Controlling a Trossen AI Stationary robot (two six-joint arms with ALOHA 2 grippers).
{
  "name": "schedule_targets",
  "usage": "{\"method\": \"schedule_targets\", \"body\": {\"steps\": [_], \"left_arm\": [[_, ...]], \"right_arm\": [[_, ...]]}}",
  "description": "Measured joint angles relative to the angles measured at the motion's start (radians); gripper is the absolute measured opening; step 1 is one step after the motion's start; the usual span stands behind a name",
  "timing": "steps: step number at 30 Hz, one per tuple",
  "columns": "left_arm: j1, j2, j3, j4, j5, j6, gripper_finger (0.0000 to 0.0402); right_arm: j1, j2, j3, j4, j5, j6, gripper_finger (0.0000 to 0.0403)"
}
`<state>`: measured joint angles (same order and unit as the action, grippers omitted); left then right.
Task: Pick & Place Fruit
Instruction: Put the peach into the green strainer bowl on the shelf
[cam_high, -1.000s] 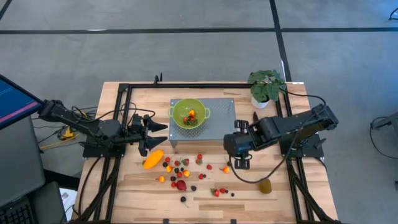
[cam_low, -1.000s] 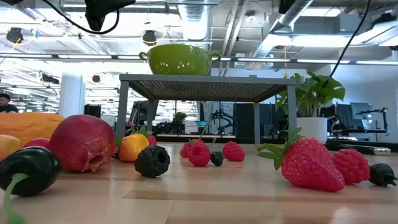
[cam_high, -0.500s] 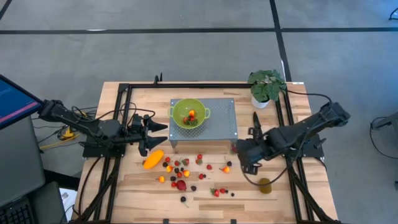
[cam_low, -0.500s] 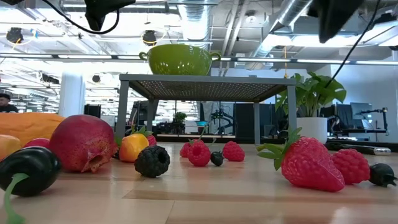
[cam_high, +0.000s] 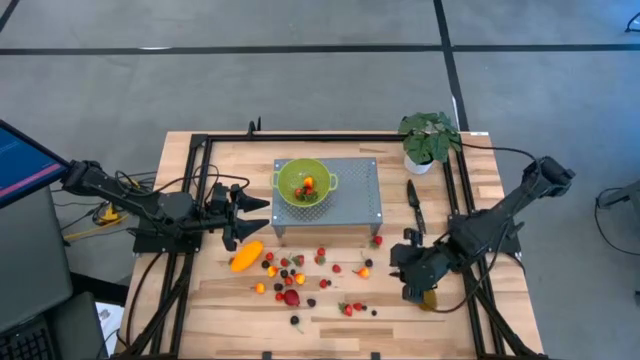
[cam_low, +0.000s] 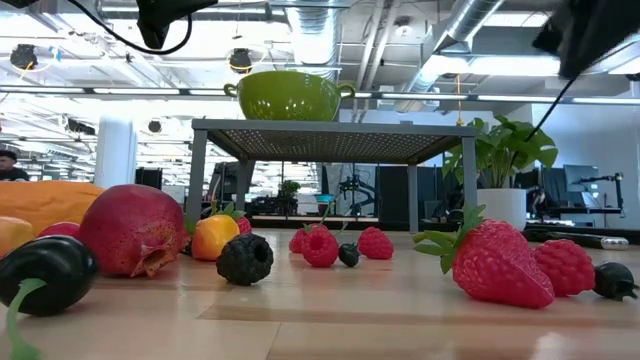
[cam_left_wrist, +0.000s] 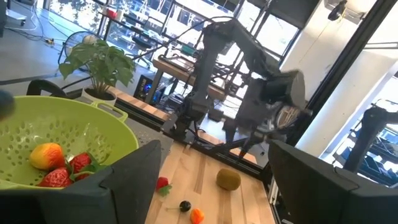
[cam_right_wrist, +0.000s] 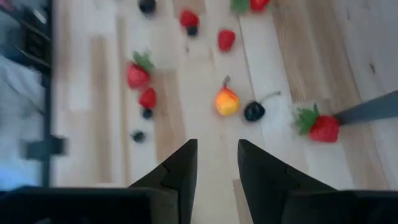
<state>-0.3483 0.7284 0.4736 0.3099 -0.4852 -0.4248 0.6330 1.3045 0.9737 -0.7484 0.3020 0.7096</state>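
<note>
wooden table (cam_high: 470, 340): fruit (cam_high: 300, 268) scattered below the green bowl (cam_high: 303, 182); right claw (cam_high: 418, 283) empty, fingers slightly apart, apparently over the kiwi (cam_high: 428, 300), which may roll if nudged; left claw (cam_high: 238, 215) spread, waiting.

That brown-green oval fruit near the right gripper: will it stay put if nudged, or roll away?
The kiwi-like fruit looks smooth and rounded, lying loose on the bare wooden table, so a nudge would probably roll it. Its oval shape likely makes it wobble off line. The right gripper is still well above the table, so a sideways bump seems unlikely for now.
</note>
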Motion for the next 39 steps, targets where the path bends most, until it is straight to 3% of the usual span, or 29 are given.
{"method": "schedule_targets", "body": {"steps": [7,13,21,33,39], "left_arm": [[0.0,0.0,0.0,0.005,0.0,0.0,0.0291],[0.0,0.0,0.0,0.007,0.0,0.0,0.0291],[0.0,0.0,0.0,0.007,0.0,0.0,0.0291],[0.0,0.0,0.0,0.011,0.0,0.0,0.0291],[0.0,0.0,0.0,0.014,0.0,0.0,0.0291]], "right_arm": [[-0.065,0.157,-0.002,0.05,-0.001,-0.026,0.0108],[-0.126,0.264,-0.002,0.147,-0.09,-0.222,0.0108],[-0.178,0.304,0.0,0.245,-0.122,-0.244,0.0114],[-0.185,0.334,0.002,0.34,-0.122,-0.251,0.0236],[-0.185,0.429,-0.003,0.349,-0.123,-0.317,0.0255]]}}
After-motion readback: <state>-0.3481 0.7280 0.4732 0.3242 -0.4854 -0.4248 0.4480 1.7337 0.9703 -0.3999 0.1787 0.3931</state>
